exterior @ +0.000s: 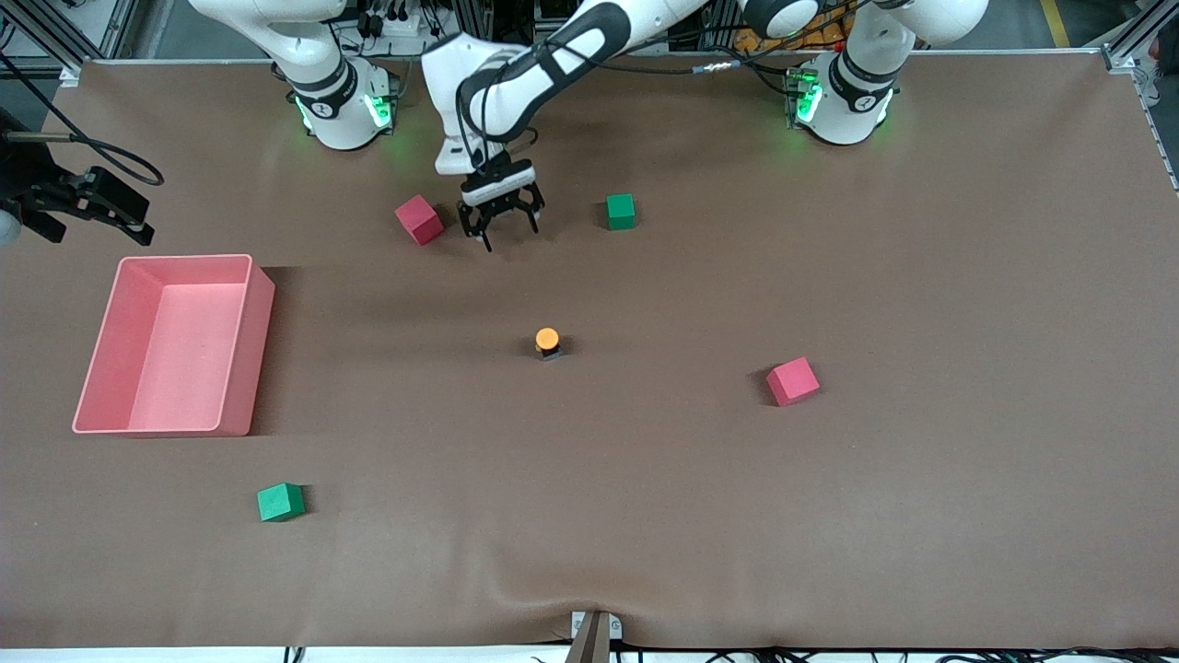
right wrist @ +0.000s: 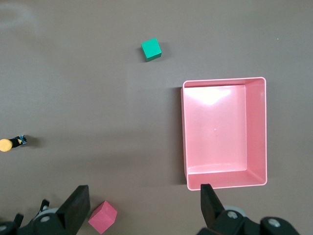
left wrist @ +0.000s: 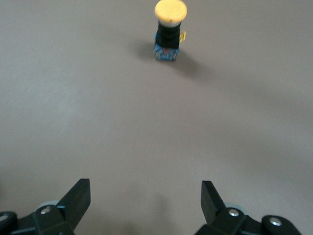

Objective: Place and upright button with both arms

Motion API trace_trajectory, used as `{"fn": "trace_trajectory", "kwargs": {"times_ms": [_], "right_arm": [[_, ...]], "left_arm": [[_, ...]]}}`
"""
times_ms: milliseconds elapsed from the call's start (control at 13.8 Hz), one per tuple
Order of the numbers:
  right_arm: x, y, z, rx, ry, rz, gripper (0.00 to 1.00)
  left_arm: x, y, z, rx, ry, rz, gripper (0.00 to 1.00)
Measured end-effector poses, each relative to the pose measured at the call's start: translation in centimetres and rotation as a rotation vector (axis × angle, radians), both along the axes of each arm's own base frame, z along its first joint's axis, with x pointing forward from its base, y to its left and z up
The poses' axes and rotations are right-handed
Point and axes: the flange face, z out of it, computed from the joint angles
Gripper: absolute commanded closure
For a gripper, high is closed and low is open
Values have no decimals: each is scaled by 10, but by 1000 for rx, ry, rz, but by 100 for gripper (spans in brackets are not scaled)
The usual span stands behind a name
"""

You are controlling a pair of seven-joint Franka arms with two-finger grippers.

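Between the red cube (exterior: 419, 219) and the green cube (exterior: 621, 211) nearest the bases, the left gripper (exterior: 500, 221) hangs with its fingers spread wide and nothing between them — the left wrist view shows only bare table (exterior: 829, 516) between its own fingertips (left wrist: 78, 196). The right gripper is at the left edge of the front view; its wrist camera looks down from high up on the pink bin (right wrist: 225, 133) at the right arm's end of the table, and its fingers (right wrist: 210, 196) stand apart and empty too, so that arm seems to be waiting.

Outward from the left gripper, nearer to the front camera, the button (exterior: 548, 343) stands alone at mid-table. It is upright — orange cap on top, black body and blue base on the cloth — and touches nothing. A second red cube (exterior: 792, 381) lies toward the left arm's end, a second green cube (exterior: 281, 502) nearest the front camera, both well apart from the button.

By the look of it the task's main work is done: the button is placed and stands on its base, released. What seems left is only for the left arm to draw clear
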Motion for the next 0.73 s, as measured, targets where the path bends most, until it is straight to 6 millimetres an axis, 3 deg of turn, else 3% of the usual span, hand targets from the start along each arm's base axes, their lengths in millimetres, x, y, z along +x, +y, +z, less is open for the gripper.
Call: {"fn": "trace_trajectory", "kwargs": {"times_ms": [145, 291, 581, 727], "right_arm": [[0, 0, 0, 0, 0, 0, 0], [0, 0, 0, 0, 0, 0, 0], [0, 0, 0, 0, 0, 0, 0], [0, -1, 0, 0, 0, -1, 0]], "left_arm": [[20, 4, 50, -48, 83, 30, 0], [61, 25, 109, -67, 148, 59, 0], [149, 102, 241, -162, 255, 108, 0], [186, 151, 288, -188, 282, 122, 0]]}}
